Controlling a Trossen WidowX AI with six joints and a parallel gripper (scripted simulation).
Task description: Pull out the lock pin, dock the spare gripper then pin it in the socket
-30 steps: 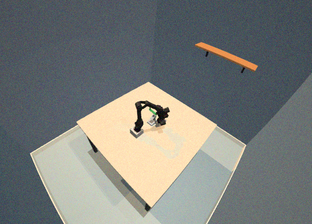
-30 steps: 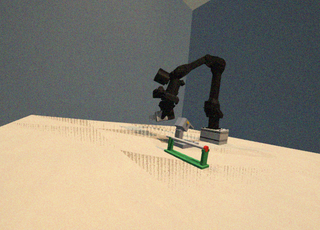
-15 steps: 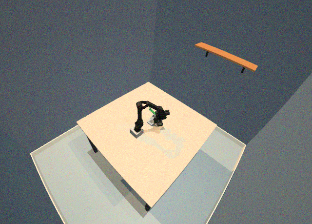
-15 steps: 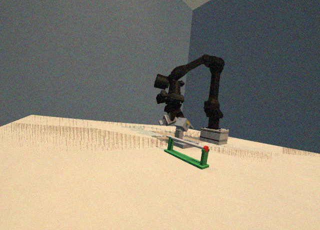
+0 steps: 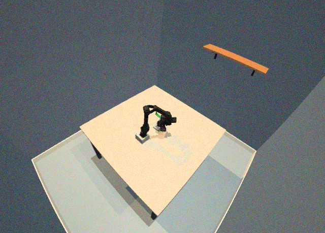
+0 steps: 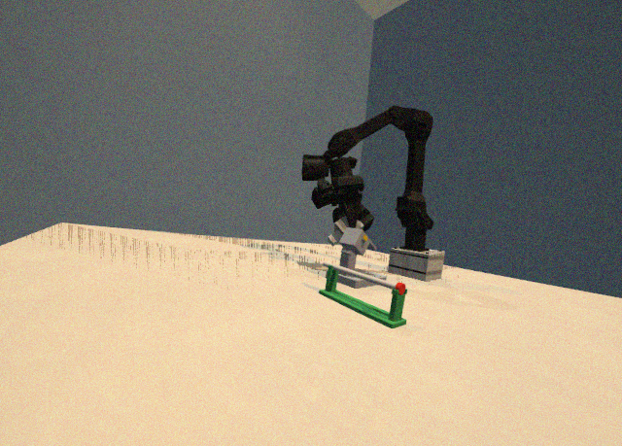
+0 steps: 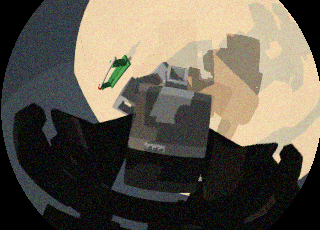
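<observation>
My gripper [image 6: 351, 226] [image 7: 168, 120] [image 5: 161, 126] is shut on the spare gripper [image 6: 350, 238] [image 7: 170, 125], a grey block. I hold it directly over the grey mount [image 6: 347, 258], right at the top of the socket. I cannot tell whether its spigot is inside the socket. The lock pin [image 6: 362, 275], a grey rod with a red head [image 6: 399, 287], lies across a green rack [image 6: 362, 306] [image 7: 118, 72] [image 5: 157, 114] on the table, in front of the mount and apart from it.
The arm's base [image 6: 416, 263] [image 5: 142, 137] stands just right of the mount in the exterior view. The tan table [image 5: 157, 167] has edges far from the work area. An orange shelf [image 5: 236, 58] hangs on the far wall.
</observation>
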